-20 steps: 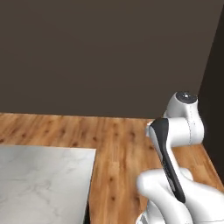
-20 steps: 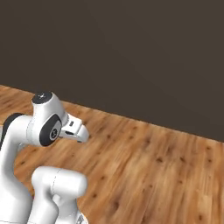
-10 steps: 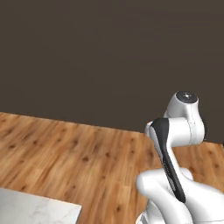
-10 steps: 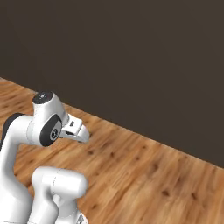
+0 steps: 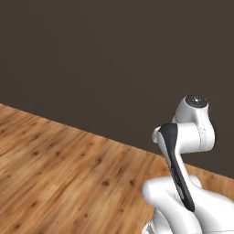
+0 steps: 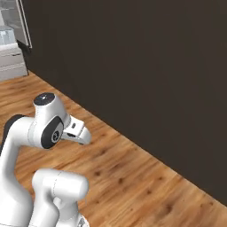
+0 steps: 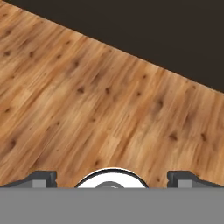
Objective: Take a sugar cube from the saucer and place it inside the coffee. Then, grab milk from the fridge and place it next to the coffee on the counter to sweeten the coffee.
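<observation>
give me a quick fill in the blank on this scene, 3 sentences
1. The floor under the robot is made of ____ planks.
2. In the hand view the gripper has its fingertips wide apart, so it is ____.
3. In the right base view the fridge stands at the upper ____ corner.

Missing words: wooden; open; left

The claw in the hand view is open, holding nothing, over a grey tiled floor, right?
Not quite. The hand view shows the claw open with nothing in it, but the floor beneath is brown wood planks, not grey tile.
</observation>
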### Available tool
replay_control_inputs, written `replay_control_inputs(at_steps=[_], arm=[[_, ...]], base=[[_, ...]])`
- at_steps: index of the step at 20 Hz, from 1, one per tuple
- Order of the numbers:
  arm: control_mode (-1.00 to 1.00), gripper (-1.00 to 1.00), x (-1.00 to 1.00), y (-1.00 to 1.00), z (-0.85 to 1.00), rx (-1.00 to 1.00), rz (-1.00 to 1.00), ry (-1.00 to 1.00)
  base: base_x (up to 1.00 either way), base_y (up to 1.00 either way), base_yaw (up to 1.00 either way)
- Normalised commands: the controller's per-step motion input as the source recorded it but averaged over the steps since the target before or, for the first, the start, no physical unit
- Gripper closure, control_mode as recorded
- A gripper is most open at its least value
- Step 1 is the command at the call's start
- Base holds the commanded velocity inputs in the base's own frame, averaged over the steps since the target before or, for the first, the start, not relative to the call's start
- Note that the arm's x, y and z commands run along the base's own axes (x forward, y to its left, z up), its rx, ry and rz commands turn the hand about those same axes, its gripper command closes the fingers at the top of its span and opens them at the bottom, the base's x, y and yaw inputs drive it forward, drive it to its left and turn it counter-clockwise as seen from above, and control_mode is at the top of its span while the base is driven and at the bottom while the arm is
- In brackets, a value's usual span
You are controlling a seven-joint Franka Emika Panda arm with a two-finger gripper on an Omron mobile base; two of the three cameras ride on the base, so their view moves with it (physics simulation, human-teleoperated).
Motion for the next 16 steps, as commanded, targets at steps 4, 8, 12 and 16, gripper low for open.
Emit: replay_control_inputs(at_steps=[4, 8, 12, 16], arm=[[1.00, -1.00, 0.00, 0.00, 0.00, 0.00, 0.00, 0.00], [1.00, -1.00, 0.00, 0.00, 0.00, 0.00, 0.00, 0.00], [1.00, -1.00, 0.00, 0.00, 0.00, 0.00, 0.00, 0.00], [1.00, -1.00, 0.00, 0.00, 0.00, 0.00, 0.00, 0.00]], base=[[1.00, -0.11, 0.44], [1.00, -0.10, 0.43], [1.00, -0.09, 0.43], [1.00, -0.09, 0.42]])
